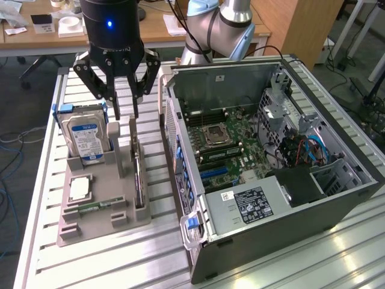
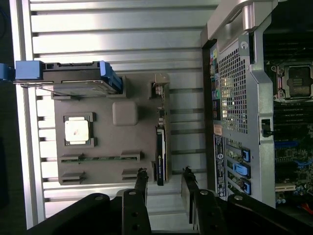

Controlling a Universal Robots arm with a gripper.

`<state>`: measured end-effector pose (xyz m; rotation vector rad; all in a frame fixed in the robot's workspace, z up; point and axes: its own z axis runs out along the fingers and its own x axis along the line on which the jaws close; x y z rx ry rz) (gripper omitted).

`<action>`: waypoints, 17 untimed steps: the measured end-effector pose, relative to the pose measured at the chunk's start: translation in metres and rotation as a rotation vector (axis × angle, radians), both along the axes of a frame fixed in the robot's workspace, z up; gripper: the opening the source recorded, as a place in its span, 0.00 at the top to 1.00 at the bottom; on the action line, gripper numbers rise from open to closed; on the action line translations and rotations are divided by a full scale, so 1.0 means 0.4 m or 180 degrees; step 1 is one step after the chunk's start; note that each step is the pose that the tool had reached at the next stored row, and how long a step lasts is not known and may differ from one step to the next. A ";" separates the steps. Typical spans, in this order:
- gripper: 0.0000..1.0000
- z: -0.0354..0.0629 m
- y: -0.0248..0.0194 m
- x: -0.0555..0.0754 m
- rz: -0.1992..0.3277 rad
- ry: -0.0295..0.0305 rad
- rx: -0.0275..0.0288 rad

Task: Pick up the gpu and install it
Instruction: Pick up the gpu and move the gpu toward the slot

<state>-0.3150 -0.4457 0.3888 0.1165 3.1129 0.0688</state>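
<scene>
Barely started: neither lifted nor installed. Found directly below the gripper (image 1: 125, 105), in line with the gap of its fingers and not touched: the gpu (image 2: 160, 152), standing on its edge in a slot of the gray holder (image 1: 96, 226). Released, fingers spread, grasping nothing. In the same holder, to one side of the hand: a hard drive (image 1: 86, 135) upright, a processor chip (image 1: 80, 188) lying flat and a memory stick (image 1: 96, 206) standing on its edge. To the other side: the opened computer case (image 1: 271, 211), apparently without any card seated.

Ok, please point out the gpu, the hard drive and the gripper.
gpu (image 2: 160, 154): wrist view, on its dark edge.
hard drive (image 1: 86, 137): exterior view, on its blue-white label.
gripper (image 1: 126, 109): exterior view, midway between its fingertips.
</scene>
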 end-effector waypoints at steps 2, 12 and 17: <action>0.58 0.000 0.000 0.000 0.0000 0.0000 0.0000; 0.58 -0.002 0.000 0.000 0.0000 -0.0001 0.0001; 0.58 -0.021 0.000 0.000 0.0000 -0.0001 0.0000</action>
